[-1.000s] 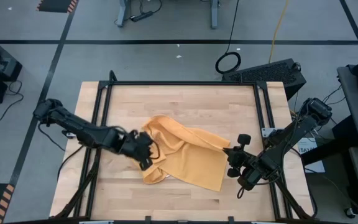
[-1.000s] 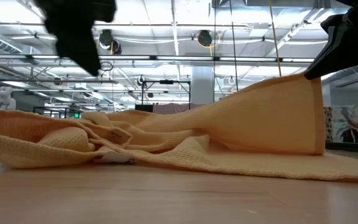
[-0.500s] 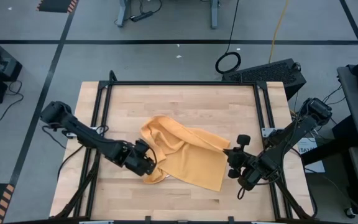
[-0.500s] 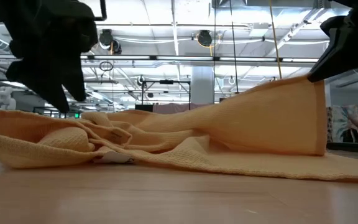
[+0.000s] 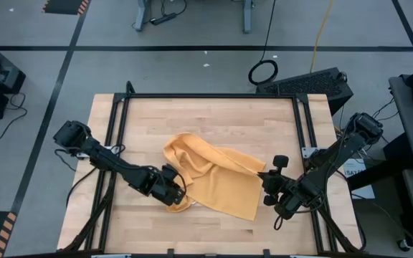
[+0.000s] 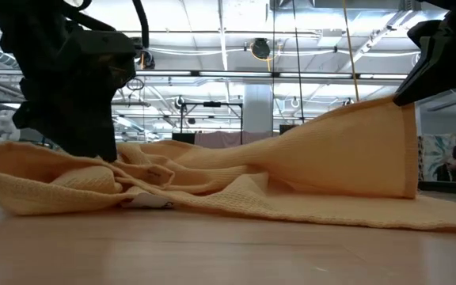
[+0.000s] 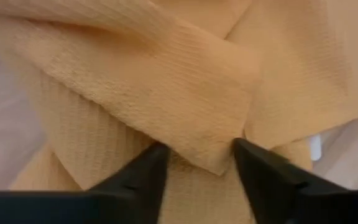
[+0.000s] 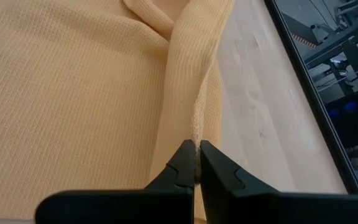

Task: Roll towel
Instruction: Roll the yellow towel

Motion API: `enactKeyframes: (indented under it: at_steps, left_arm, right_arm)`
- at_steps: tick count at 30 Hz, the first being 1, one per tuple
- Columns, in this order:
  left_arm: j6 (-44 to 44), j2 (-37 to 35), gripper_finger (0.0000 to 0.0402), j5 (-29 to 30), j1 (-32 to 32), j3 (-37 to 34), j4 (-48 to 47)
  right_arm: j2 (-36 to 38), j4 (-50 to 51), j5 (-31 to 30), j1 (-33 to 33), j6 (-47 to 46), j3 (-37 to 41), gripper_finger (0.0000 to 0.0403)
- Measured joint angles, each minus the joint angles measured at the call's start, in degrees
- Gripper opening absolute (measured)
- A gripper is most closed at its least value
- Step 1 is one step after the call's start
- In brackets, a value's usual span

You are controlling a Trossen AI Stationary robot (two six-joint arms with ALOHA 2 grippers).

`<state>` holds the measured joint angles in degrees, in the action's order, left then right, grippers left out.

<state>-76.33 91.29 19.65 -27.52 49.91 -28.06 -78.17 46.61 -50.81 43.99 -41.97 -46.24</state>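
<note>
On the wooden table (image 5: 214,118), the mustard towel (image 5: 217,179) lies crumpled just below centre. At its 8 o'clock corner the left gripper (image 7: 196,163) straddles a folded edge, fingers parted. At 3 o'clock the right gripper (image 8: 197,151) pinches the towel's edge, lifting it.

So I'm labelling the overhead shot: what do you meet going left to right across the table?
Left gripper at the towel's crumpled end → towel → right gripper, its jaws shut on the towel's edge.
</note>
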Motion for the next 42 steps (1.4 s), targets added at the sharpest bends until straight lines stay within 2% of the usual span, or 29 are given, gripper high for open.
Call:
enactKeyframes:
  at_steps: [4,6,11,15,18,20,24,32,37,40,42]
  left_arm:
    - [0.9,-1.13,0.0042,2.16,-0.01,0.04,-1.12]
    - [2.69,-2.49,0.0014,2.45,-0.01,0.04,-1.45]
    - [7.07,-9.01,0.0005,2.4,0.16,2.29,-9.19]
    - [9.79,-16.11,0.0004,3.17,0.16,9.41,-26.31]
    - [9.36,-20.49,0.0003,6.75,0.16,16.37,-39.61]
    - [9.8,-22.46,0.0002,9.45,0.17,20.56,-45.7]
    - [12.31,-23.87,0.0002,10.81,2.17,29.09,-60.76]
    - [28.01,-25.65,0.0001,15.27,5.91,41.69,-61.57]
    - [36.99,-25.66,0.0001,22.63,7.33,51.42,-61.06]
    - [43.24,-25.33,0.0,23.08,11.17,55.04,-61.54]
    - [47.25,-25.31,0.0,20.41,14.34,56.01,-61.71]
  right_arm:
    - [0.0,0.06,0.0,0.0,0.65,0.0,0.0]
    - [0.0,0.1,0.07,0.0,0.65,0.0,0.0]
    - [0.0,0.47,0.21,0.34,0.91,0.0,0.0]
    - [0.16,2.08,0.24,1.93,-0.09,0.0,0.0]
    - [1.05,4.4,0.23,3.71,-3.73,0.0,0.0]
    - [1.78,6.1,0.22,4.91,-6.46,0.0,0.0]
    - [3.11,8.23,0.22,7.92,-10.49,0.0,0.0]
    - [7.78,12.91,2.73,13.6,-17.7,0.0,0.0]
    - [10.39,16.1,5.45,16.26,-22.62,0.0,0.0]
    - [10.95,19.51,7.87,17.22,-27.0,0.0,0.0]
    - [11.14,22.5,8.67,17.82,-31.35,0.0,0.0]
